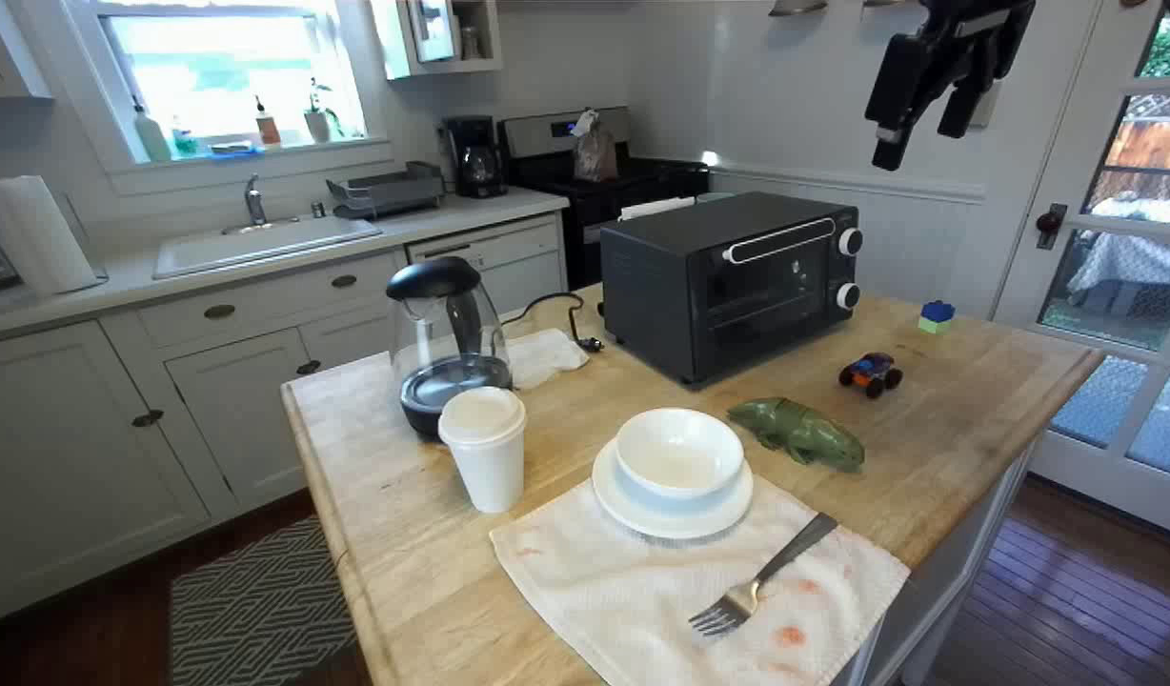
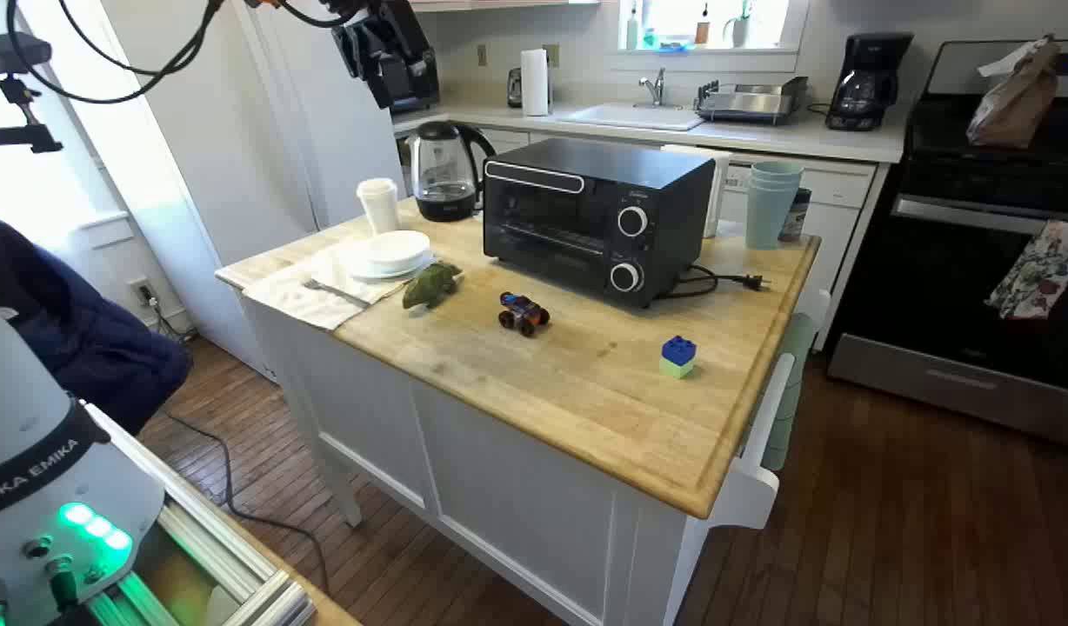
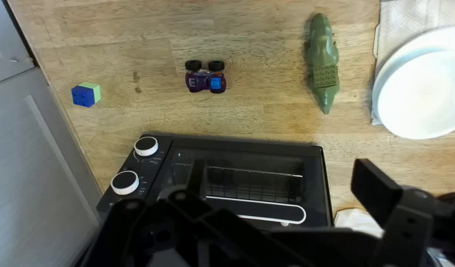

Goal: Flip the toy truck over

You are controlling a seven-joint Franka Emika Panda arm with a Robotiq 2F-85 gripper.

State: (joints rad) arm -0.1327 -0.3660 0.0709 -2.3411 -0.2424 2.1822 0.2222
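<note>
Wrist view: the toy truck [image 3: 206, 79] can be spotted on the wooden tabletop [image 3: 242, 118], seemingly set on its wheels, near but apart from the front of the black toaster oven [image 3: 246, 167]. It's flanked by a blue-and-green block [image 3: 85, 94] and a green toy animal [image 3: 324, 70], both well apart from it. The gripper [image 3: 281, 168] is held way up high, fingers [image 3: 377, 189] spread wide. Further out, a fork [image 1: 766, 576] is laid on a stained cloth [image 1: 604, 572], and a white bowl [image 1: 680, 455] is stacked on a white plate [image 1: 675, 521] at the cloth's edge. A lidded white cup [image 1: 487, 453] is parked near a glass kettle [image 1: 433, 362], and past the oven, in an exterior view, stacked bluish cups [image 2: 771, 206] can be made out.
</note>
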